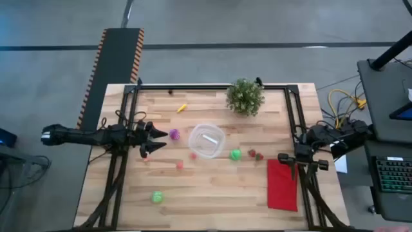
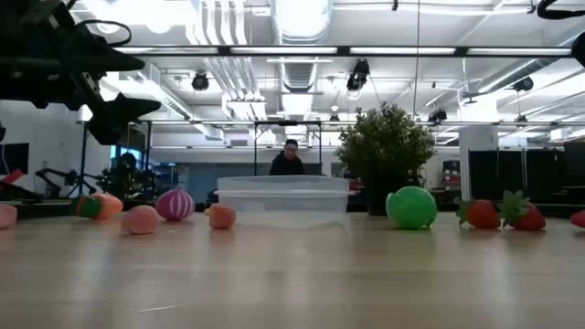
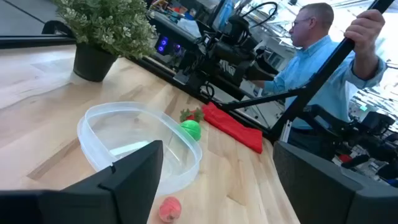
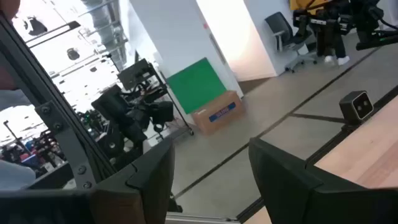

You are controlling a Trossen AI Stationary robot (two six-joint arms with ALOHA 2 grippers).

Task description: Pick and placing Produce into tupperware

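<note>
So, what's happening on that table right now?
Left gripper open, empty, beside the purple produce. Right gripper parked at the table's right edge above the red cloth, fingers apart, empty. Tupperware holds no produce. Nothing blocking.

The high view looks straight down on the whole table. The low view looks level across it. Both share the clear bowl, close in the left wrist view.

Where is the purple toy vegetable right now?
In the high view the purple vegetable lies on the table between the open left gripper and the clear bowl.
</note>
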